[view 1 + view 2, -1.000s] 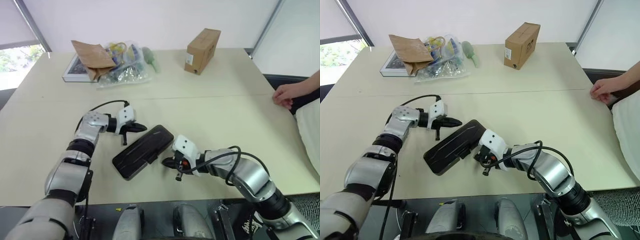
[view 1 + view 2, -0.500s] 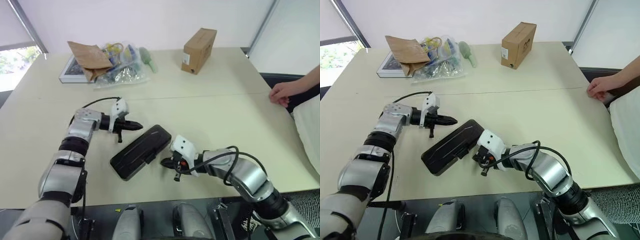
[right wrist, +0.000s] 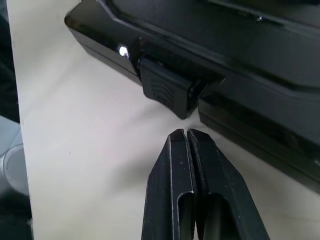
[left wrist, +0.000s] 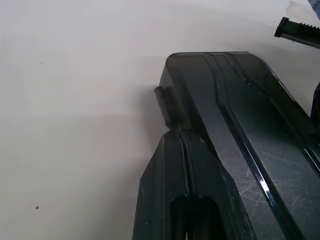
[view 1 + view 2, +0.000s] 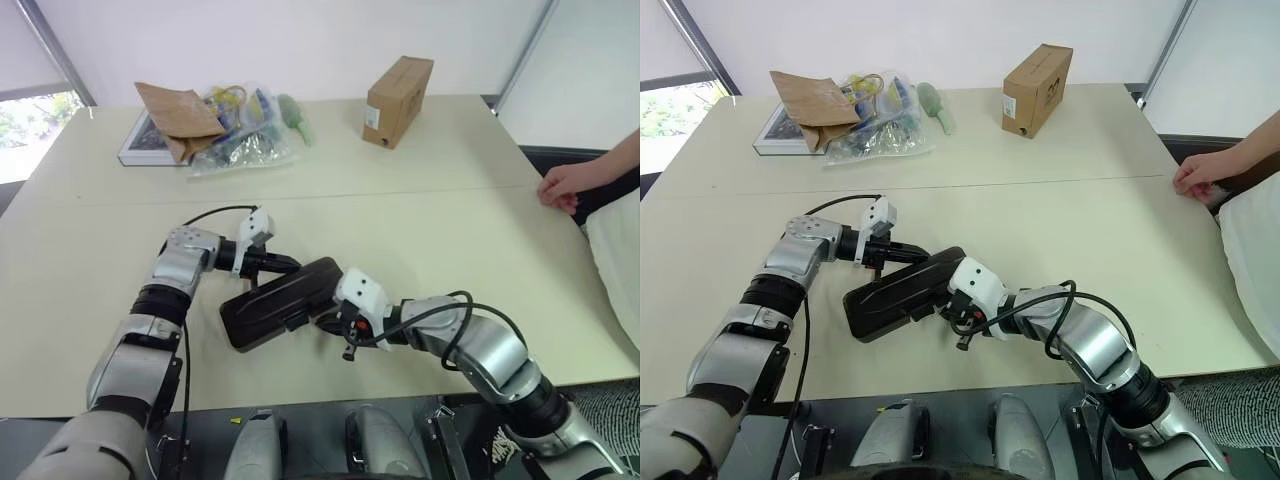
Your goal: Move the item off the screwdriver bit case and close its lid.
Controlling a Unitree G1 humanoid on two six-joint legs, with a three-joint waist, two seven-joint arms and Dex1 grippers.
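Screwdriver bit case [image 5: 280, 303] lay closed, lid [image 4: 250, 130] down. Left gripper [image 5: 292, 266] fingers together against its far edge; right gripper [image 3: 186, 134] pressed together near latch [image 3: 165, 93].

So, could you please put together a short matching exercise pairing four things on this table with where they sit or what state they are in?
Things:
1. screwdriver bit case
2. cardboard box
3. left gripper
4. person's hand

Places or states:
A. resting on the table's right edge
B. shut, tips at the case's far edge
C. closed, lying between the two grippers
D. standing upright at the far side of the table

Pairs: 1-C, 2-D, 3-B, 4-A
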